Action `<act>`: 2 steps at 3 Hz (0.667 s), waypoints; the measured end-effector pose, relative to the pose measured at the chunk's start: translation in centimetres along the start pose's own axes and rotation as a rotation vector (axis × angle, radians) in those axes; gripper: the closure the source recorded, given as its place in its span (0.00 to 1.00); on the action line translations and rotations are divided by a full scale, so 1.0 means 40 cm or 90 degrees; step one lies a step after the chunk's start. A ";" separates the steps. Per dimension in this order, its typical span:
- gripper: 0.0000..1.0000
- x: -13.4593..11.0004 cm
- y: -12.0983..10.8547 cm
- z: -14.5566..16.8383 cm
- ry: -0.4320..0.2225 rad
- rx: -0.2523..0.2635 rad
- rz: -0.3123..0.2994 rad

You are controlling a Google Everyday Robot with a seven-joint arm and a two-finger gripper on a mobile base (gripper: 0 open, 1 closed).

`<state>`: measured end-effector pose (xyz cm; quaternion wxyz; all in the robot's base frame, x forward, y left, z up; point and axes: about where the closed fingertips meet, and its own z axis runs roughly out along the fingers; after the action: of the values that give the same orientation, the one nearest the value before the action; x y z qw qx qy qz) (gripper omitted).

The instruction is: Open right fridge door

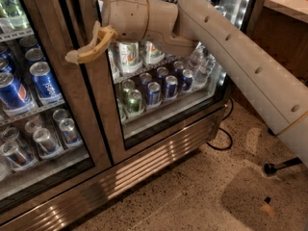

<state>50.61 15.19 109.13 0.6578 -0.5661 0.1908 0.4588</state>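
My gripper [86,49] sits high on the left, its tan tip pointing left across the upright where the two doors meet. It is open. Behind it the fat beige wrist and the long arm [240,66] run off to the lower right.

The right fridge door [109,129] stands just below and behind the wrist, in line with the left door [65,95] and looking closed. Its brushed-steel frame has a warm tint and a black inner edge. A bright white LED strip [242,13] runs down its far side.

Through its glass I see upright soda cans [154,93] on a shelf, with clear bottles [202,64] to their right. Blue Pepsi cans [45,83] show behind the left door. A ribbed steel grille [144,165] runs along the base, above speckled floor [192,206].
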 end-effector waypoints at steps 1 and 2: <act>0.18 -0.002 -0.001 0.001 0.001 0.002 0.001; 0.43 -0.002 -0.001 0.001 0.001 0.002 0.001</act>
<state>50.59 15.20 109.22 0.6584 -0.5651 0.1924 0.4584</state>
